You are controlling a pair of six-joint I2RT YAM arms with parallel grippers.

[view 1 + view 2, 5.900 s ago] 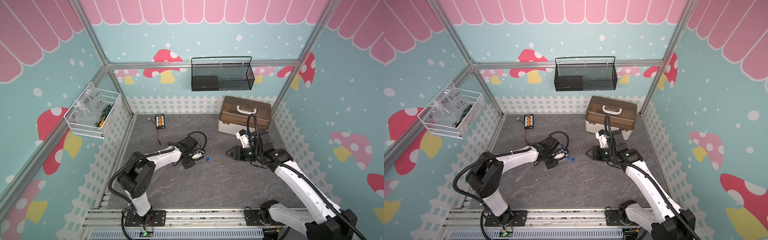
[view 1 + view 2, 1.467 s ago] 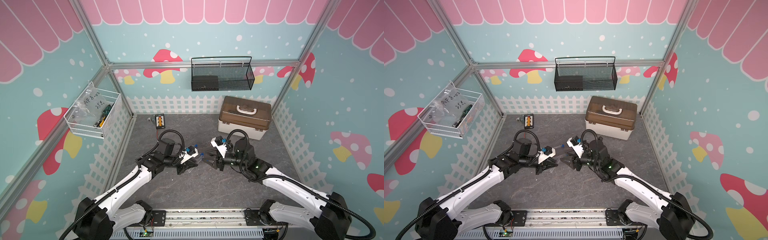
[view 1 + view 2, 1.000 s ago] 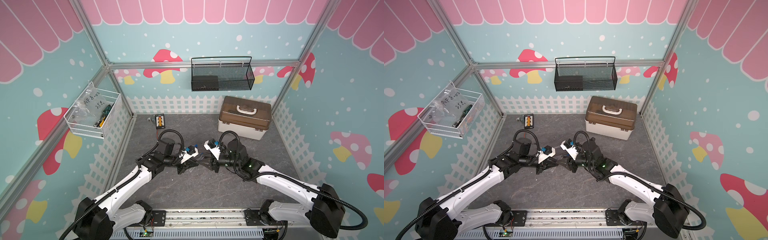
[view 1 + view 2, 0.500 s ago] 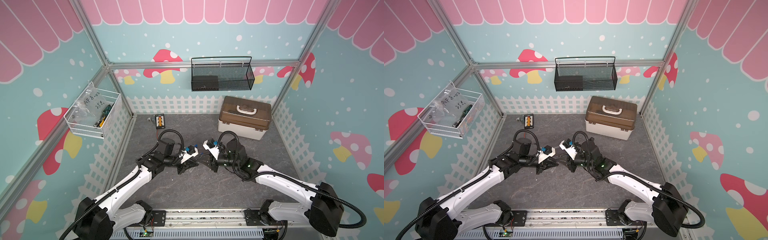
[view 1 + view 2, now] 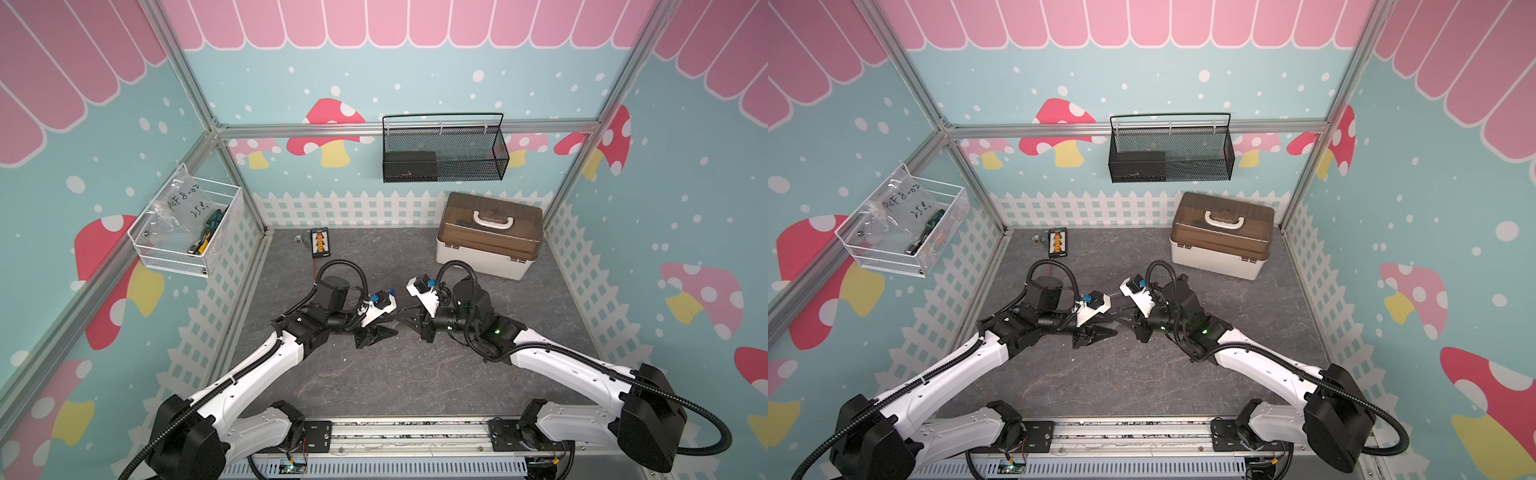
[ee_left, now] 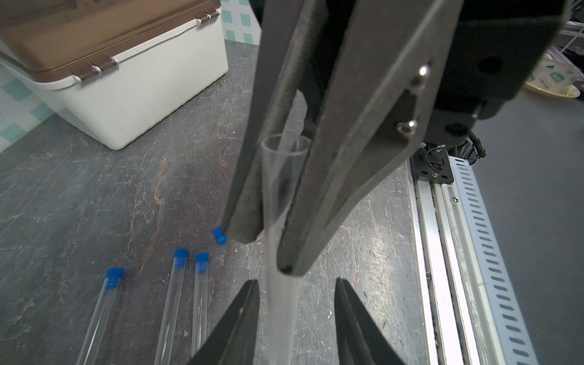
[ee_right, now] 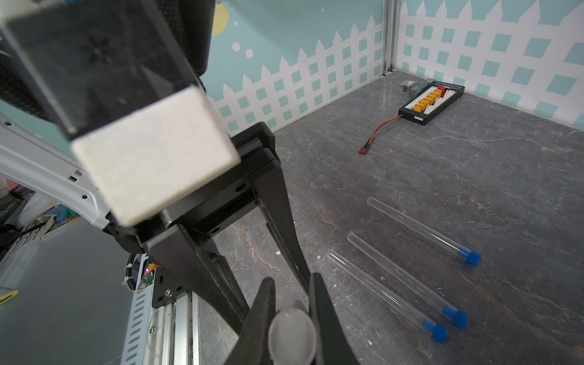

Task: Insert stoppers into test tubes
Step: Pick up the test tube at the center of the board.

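Grey slate tabletop [image 5: 415, 374]; slim clear test tube [image 6: 281, 177] held aloft, long axis spanning both tools; right gripper [image 6: 267, 252] clamped on its open-mouth end; left gripper [image 6: 295, 282] jaws apart around it; tiny blue plastic stopper [image 6: 219, 235] loose on slate below; left arm looks free to fetch.

Box [image 5: 488, 232] back right, board [image 5: 320, 242] back left, three tubes [image 6: 171, 300] side by side, stopper [image 6: 219, 235] nearby
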